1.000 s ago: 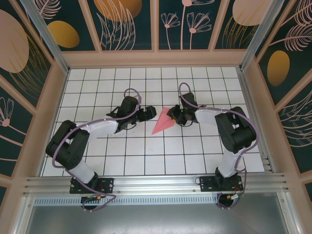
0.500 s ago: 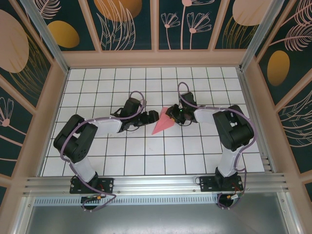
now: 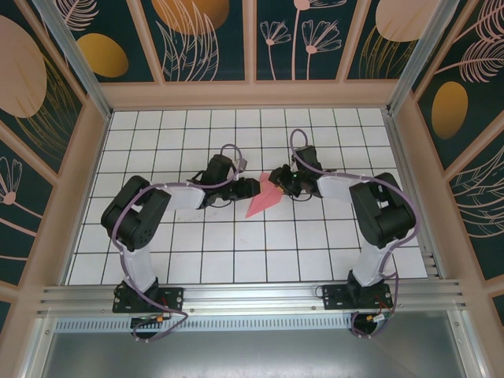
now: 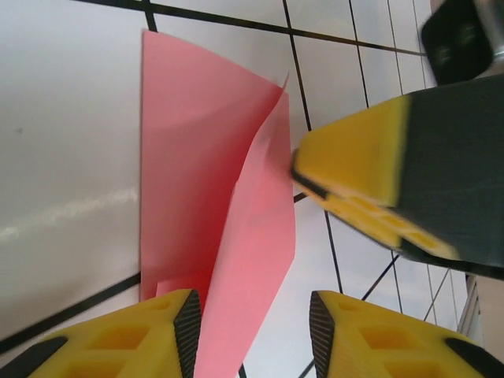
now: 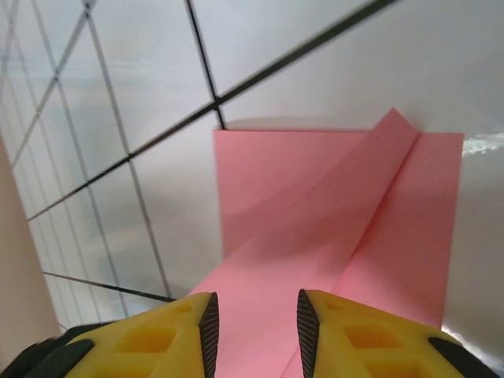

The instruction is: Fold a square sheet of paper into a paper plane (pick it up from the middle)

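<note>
Top external view: the creased pink paper (image 3: 262, 202) lies near the middle of the tabletop (image 3: 197, 252). The right claw (image 5: 253, 311) pinches its raised flap; the left claw (image 4: 252, 309) stands spread astride it. Judged mid-fold; next, close and press the crease. The left wrist view reveals the flap's lift, lost from overhead.

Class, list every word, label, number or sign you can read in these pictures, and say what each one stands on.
No text can be read anywhere.
The pink paper is plain.
The table carries only black grid lines.
The wall panels show plants and discs, no letters.
Any marks on the arm bases are too small to read.
</note>
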Robot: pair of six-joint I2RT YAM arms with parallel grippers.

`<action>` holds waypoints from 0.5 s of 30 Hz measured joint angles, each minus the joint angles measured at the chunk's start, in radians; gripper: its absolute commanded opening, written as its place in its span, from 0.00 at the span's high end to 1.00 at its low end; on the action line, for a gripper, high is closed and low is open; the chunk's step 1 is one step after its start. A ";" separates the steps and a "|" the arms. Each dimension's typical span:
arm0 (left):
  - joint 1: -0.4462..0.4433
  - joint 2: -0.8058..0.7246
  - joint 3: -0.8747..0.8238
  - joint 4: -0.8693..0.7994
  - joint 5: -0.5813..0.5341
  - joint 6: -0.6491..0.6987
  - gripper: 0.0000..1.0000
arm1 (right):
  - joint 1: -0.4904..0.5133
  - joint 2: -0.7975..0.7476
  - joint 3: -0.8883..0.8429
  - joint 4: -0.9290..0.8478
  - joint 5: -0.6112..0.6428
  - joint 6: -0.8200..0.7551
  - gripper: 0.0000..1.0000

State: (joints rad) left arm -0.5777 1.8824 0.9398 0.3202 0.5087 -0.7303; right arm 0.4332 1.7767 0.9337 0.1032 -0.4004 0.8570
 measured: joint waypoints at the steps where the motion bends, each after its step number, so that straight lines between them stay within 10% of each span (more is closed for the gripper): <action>1: 0.000 0.011 0.008 -0.001 0.001 0.013 0.57 | -0.004 -0.019 -0.003 -0.001 0.002 -0.005 0.64; 15: 0.000 0.101 0.079 0.008 0.034 0.127 0.82 | -0.050 -0.189 -0.066 -0.042 0.029 -0.021 0.63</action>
State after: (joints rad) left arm -0.5777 1.9831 1.0183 0.3283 0.5423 -0.6033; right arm 0.3828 1.5875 0.8673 0.0608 -0.3710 0.8360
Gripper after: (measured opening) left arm 0.194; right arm 0.374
